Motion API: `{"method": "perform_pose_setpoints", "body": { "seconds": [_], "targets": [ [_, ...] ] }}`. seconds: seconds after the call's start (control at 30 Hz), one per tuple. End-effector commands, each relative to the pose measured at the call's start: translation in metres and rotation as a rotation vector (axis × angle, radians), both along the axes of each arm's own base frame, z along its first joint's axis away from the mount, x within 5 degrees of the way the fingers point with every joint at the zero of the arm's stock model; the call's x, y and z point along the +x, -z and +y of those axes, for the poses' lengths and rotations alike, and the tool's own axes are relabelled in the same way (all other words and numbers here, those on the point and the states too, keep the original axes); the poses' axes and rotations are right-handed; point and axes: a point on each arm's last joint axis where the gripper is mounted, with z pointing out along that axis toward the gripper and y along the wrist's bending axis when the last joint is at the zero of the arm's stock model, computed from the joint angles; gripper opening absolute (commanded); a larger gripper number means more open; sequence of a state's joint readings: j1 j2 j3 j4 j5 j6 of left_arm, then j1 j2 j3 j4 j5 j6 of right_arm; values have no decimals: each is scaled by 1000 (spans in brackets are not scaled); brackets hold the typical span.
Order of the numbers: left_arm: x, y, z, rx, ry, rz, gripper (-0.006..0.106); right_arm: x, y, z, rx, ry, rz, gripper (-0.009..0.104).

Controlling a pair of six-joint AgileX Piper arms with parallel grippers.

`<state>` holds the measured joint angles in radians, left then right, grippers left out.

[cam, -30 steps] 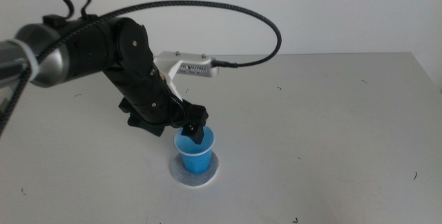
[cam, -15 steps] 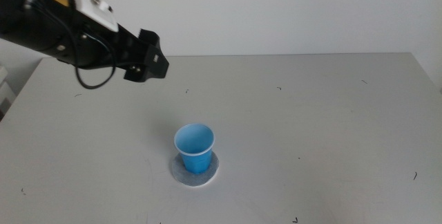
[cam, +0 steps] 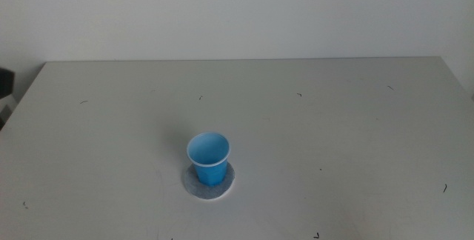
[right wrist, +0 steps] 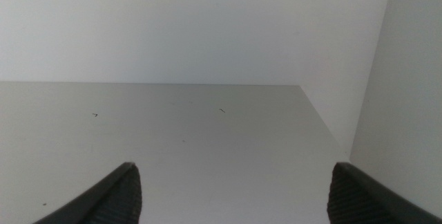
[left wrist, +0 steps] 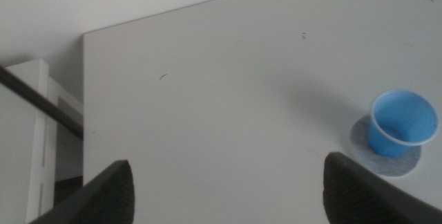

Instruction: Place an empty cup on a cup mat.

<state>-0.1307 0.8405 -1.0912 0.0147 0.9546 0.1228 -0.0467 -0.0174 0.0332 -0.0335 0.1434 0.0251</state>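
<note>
Middle view: the blue cup (cam: 208, 158) stands upright on the grey cup mat (cam: 208, 184), mouth up, long axis vertical, a little toward the mat's far edge; mat rim shows in front. Neither arm shows over the surface (cam: 333, 121).
Left wrist view: left gripper (left wrist: 228, 186) hangs high, well apart from the cup (left wrist: 399, 126) and mat (left wrist: 384, 162); fingers (left wrist: 107, 195) spread wide, holding nothing.
Right wrist view: right gripper (right wrist: 231, 189) waits over bare surface, fingers (right wrist: 114, 195) wide and empty; cup not visible here.
Step in hand: placement looks done; a good retreat stays high and clear of the light cup.
</note>
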Motion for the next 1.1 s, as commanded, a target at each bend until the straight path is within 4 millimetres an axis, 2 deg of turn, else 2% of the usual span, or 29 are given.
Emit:
{"method": "perform_pose_setpoints", "body": {
  "seconds": [0.0, 0.17, 0.27, 0.57, 0.7, 0.87, 1.07],
  "targets": [
    [-14, -3, 10, -16, -56, -157, 105, -2, -12, 0, -23, -4, -107, 94],
    [-38, 19, 18, -28, -120, -372, 105, -2, -12, 0, -23, -4, -107, 94],
    [-48, 43, 18, -44, -120, -432, 105, -2, -12, 0, -23, -4, -107, 94],
    [-70, 124, 16, -88, -126, -432, 105, -2, -12, 0, -23, -4, -107, 94],
    [-79, 152, 16, -85, -126, -421, 105, -2, -12, 0, -23, -4, -107, 94],
    [-90, 175, 17, -78, -125, -454, 105, -2, -12, 0, -23, -4, -107, 94],
    [-96, 191, 17, -81, -123, -488, 105, -2, -12, 0, -23, -4, -107, 94]
  ]
}}
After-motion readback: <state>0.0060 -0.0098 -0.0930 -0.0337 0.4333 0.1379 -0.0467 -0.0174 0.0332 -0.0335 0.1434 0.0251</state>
